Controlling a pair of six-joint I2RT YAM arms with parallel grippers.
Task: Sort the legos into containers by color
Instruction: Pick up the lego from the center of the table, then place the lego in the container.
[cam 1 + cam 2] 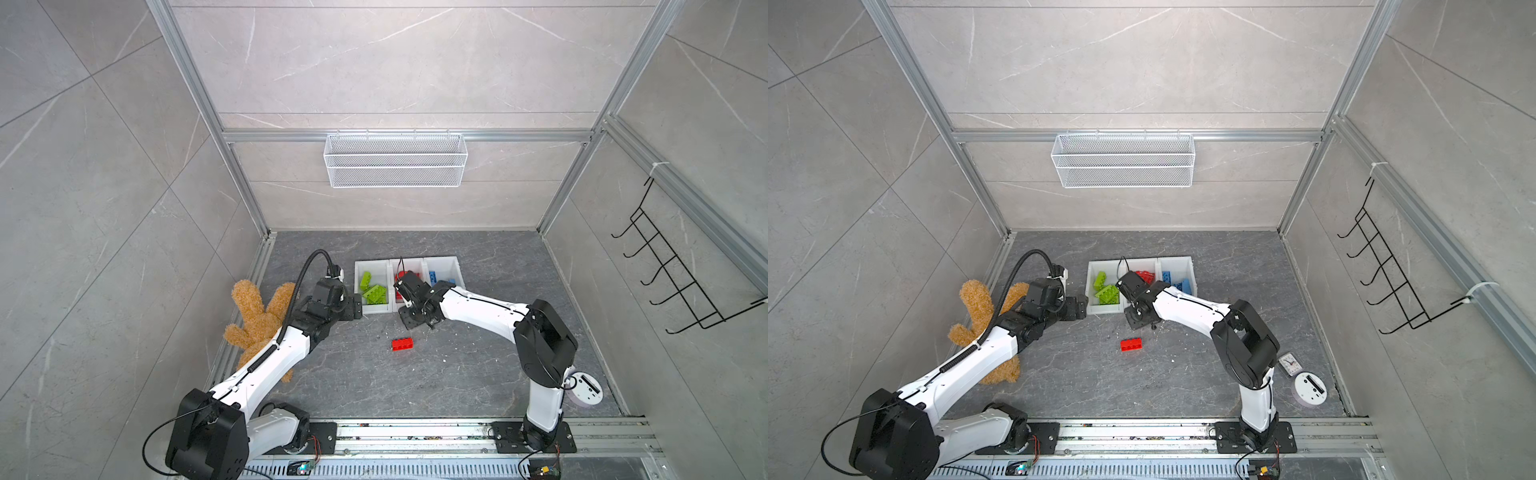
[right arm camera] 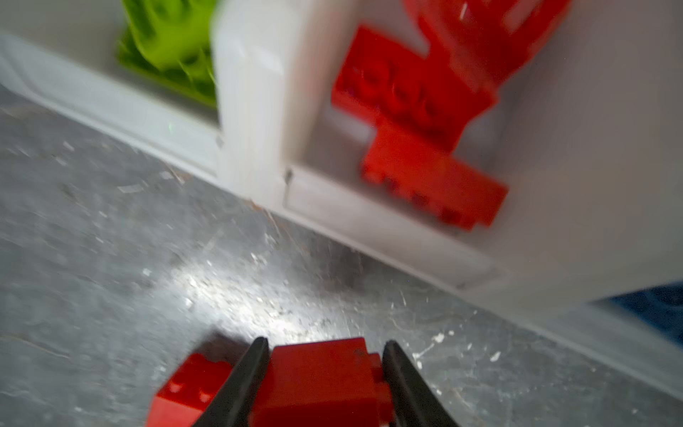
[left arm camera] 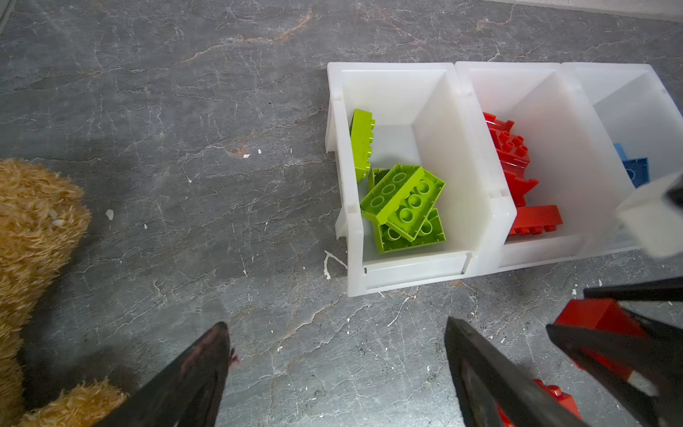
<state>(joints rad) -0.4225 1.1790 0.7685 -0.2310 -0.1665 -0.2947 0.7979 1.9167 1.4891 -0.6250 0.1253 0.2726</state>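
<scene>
Three joined white containers (image 1: 390, 266) (image 1: 1177, 266) (image 3: 476, 155) stand at the back of the floor. Their left bin holds lime green legos (image 1: 374, 293) (image 3: 403, 203), the middle one red legos (image 1: 1145, 275) (image 2: 417, 96), the right one blue legos (image 1: 433, 275) (image 3: 635, 170). Just in front of the middle bin, my right gripper (image 1: 409, 319) (image 2: 325, 355) is shut on a red brick (image 2: 318, 380) (image 3: 598, 318), a little above the floor. A second red brick (image 1: 402, 344) (image 1: 1131, 344) lies loose on the floor nearer me. My left gripper (image 1: 356, 306) (image 3: 335, 325) stands open and empty left of the green bin.
A brown plush toy (image 1: 257, 316) (image 3: 33, 222) lies at the left wall, under the left arm. A white wire mesh basket (image 1: 395, 160) hangs on the back wall and a black hook rack (image 1: 665, 270) on the right wall. A round white device (image 1: 1310, 388) and a small clock (image 1: 1289, 363) sit front right.
</scene>
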